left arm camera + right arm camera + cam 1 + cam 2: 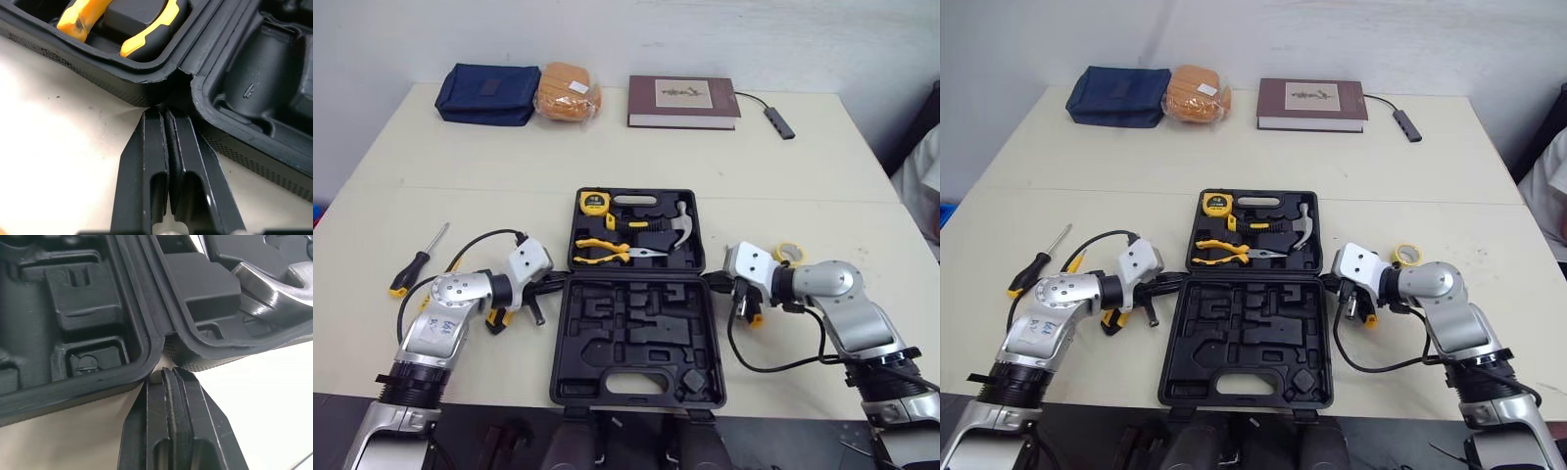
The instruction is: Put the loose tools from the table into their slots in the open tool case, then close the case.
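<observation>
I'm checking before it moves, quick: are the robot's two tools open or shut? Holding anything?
Left tool: shut, holding nothing.
Right tool: shut, holding nothing.

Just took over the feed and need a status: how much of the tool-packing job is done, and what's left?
Done: tape measure, pliers and hammer sit in the far half of the tool case. In hand: nothing; left gripper and right gripper are shut, empty, tips at the hinge corners on either side. Left: screwdriver, other tools and yellow tape roll lie loose on the table; the case is open.

The table (460,166) bears tool case (636,333), screwdriver (420,258), book (683,101) and pouch (489,94).
</observation>
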Tool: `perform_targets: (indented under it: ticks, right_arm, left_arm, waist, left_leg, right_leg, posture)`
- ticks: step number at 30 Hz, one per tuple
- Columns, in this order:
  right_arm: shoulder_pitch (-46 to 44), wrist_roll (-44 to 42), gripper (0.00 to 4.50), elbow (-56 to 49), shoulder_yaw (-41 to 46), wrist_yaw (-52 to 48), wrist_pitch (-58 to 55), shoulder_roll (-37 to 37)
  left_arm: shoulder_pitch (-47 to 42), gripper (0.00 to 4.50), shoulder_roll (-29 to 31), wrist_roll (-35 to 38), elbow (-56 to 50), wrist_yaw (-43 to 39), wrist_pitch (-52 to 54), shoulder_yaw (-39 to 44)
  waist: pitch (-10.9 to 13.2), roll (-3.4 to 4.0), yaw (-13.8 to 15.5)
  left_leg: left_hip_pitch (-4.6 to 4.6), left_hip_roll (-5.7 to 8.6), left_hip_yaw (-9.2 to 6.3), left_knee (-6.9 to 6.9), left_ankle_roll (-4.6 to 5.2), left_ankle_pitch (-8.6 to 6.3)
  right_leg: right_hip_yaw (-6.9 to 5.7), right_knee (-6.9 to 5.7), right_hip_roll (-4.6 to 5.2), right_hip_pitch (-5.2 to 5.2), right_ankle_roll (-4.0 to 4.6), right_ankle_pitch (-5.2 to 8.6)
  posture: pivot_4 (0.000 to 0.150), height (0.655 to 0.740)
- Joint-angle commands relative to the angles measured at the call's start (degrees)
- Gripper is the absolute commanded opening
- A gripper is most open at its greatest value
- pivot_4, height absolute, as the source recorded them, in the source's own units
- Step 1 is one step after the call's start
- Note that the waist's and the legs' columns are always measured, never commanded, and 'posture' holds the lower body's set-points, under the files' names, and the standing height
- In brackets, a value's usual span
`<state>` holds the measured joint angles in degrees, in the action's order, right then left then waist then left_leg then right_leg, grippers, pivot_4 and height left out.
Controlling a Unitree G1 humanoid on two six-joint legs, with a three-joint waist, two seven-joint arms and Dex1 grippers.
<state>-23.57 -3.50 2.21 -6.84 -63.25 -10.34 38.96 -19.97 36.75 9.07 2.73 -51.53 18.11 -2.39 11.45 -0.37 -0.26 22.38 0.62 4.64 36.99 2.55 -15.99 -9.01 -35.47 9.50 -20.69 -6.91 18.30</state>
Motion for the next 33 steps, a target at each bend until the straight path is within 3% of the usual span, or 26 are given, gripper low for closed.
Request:
perform_targets:
  ticks: [1, 6, 12, 15, 18, 21, 25, 26, 29, 33]
  right_arm:
    - [-0.6, -4.0, 0.0, -4.0, 3.8, -1.4, 3.4, 2.0]
    - [0.6, -7.0, 0.0, -5.4, 6.7, -3.2, 4.4, 5.0]
    - [11.8, -16.0, 0.0, -7.9, 22.0, -7.8, 5.8, 12.6]
    - [15.5, -17.8, 0.0, -7.9, 26.5, -7.1, 5.4, 13.8]
    - [21.2, -16.3, 0.93, -4.8, 35.0, -5.0, 8.3, 14.9]
    - [27.0, -13.8, 2.47, -1.9, 41.2, -2.8, 13.2, 14.7]
    - [30.2, -14.9, 4.23, 1.3, 46.0, -2.4, 18.6, 14.0]
    - [31.2, -15.3, 4.5, 3.0, 47.0, -3.5, 21.1, 14.2]
    - [33.4, -15.3, 4.5, 9.4, 49.6, -4.8, 26.0, 14.5]
    - [35.4, -14.0, 4.5, 20.2, 53.4, 0.2, 31.7, 13.7]
  left_arm:
    - [1.1, 0.05, 3.8, 3.4, -6.1, -4.3, 3.1, 1.7]
    - [1.8, 0.05, 7.0, 6.8, -9.1, -5.2, 6.6, 5.3]
    - [10.9, 0.05, 15.4, 12.7, -2.1, -11.8, 1.0, 22.6]
    - [13.5, 0.05, 17.0, 12.4, 1.8, -12.1, -1.8, 26.3]
    - [16.7, 0.8, 18.3, 12.7, 9.8, -10.3, -4.3, 35.0]
    - [17.8, 2.2, 18.7, 14.1, 19.5, -5.9, -6.6, 43.8]
    - [20.8, 3.8, 21.5, 13.9, 27.3, -5.8, -9.5, 49.8]
    - [21.4, 4.32, 22.3, 13.8, 28.9, -5.9, -10.0, 50.5]
    - [21.8, 4.47, 24.9, 13.1, 36.5, -4.0, -13.1, 52.3]
    - [22.0, 4.47, 28.5, 11.4, 50.0, 5.3, -22.4, 55.1]
  waist:
    - [0.1, 0.04, 0.0]
    - [0.1, 0.04, 0.2]
    - [0.2, 0.06, 0.3]
    - [0.2, 0.07, 0.3]
    - [0.2, 0.06, 0.3]
    - [0.2, 0.05, 0.3]
    - [0.2, 0.06, 0.1]
    - [0.2, 0.06, 0.0]
    - [0.2, 0.03, 0.1]
    - [0.2, 0.03, 0.2]
  left_leg:
    - [0.01, -0.01, 0.0, 0.0, -0.02, -0.01]
    - [0.03, -0.06, 0.01, 0.0, -0.06, -0.05]
    - [0.06, -0.21, -0.01, -0.03, -0.1, -0.22]
    - [0.03, -0.25, 0.0, -0.03, -0.07, -0.28]
    - [-0.01, -0.25, 0.13, 0.03, 0.0, -0.44]
    - [-0.01, -0.28, 0.13, -0.01, -0.25, -0.61]
    - [-0.07, -0.32, 0.25, -0.03, -0.33, -0.74]
    - [-0.12, -0.32, 0.38, -0.02, -0.3, -0.77]
    - [-0.19, -0.33, 0.45, -0.02, -0.27, -0.84]
    - [-0.19, -0.34, 0.48, -0.07, -0.29, -0.95]
  right_leg:
    - [0.0, 0.0, 0.0, -0.01, 0.0, 0.0]
    - [0.01, 0.06, 0.0, -0.01, 0.01, 0.0]
    - [0.0, 0.32, 0.0, 0.02, 0.03, 0.01]
    - [-0.11, 0.44, -0.04, 0.1, 0.03, 0.02]
    - [-0.05, 0.51, 0.06, 0.08, 0.03, 0.01]
    - [-0.01, 0.56, 0.08, 0.0, 0.04, 0.01]
    - [0.01, 0.57, 0.11, -0.01, 0.06, 0.02]
    - [0.08, 0.51, 0.15, -0.04, 0.06, 0.02]
    - [0.16, 0.53, 0.17, -0.02, 0.06, 0.01]
    - [0.66, 0.6, 0.19, -0.1, 0.07, 0.02]
  posture:
    - [0.15, 0.74]
    - [0.15, 0.74]
    - [0.15, 0.74]
    - [0.15, 0.74]
    - [0.15, 0.74]
    - [0.15, 0.74]
    - [0.15, 0.74]
    - [0.15, 0.74]
    - [0.15, 0.74]
    - [0.15, 0.74]
